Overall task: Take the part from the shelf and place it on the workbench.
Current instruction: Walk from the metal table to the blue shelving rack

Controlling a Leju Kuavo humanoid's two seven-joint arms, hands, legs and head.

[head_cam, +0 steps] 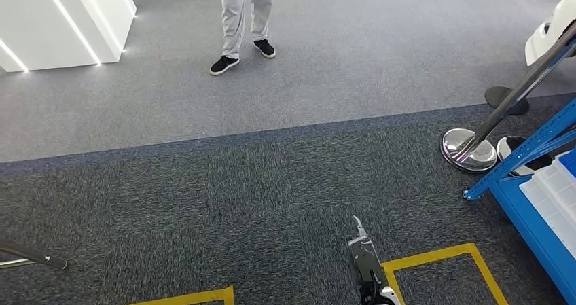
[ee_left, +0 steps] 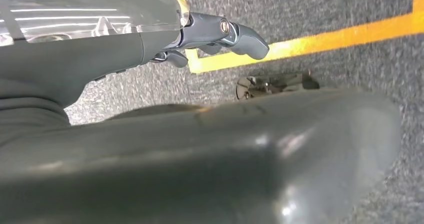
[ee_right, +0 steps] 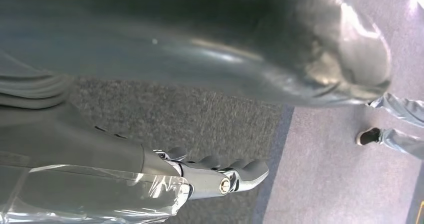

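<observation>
The blue shelf (head_cam: 536,223) stands at the right edge of the head view, with white translucent bins (head_cam: 553,189) on it; I cannot make out the part in them. My right hand (head_cam: 365,261) hangs low over the dark carpet beside a yellow floor marking (head_cam: 435,256). The right wrist view has that hand (ee_right: 220,176) with its fingers loosely extended and holding nothing. My left hand (ee_left: 220,32) also hangs by my body, fingers slightly curled and empty, above a corner of yellow tape (ee_left: 300,42).
A person (head_cam: 243,20) in light trousers and black shoes stands ahead on the lighter grey carpet. A chrome stanchion base (head_cam: 469,149) with a leaning pole sits just left of the shelf. A white counter (head_cam: 61,20) is at the far left.
</observation>
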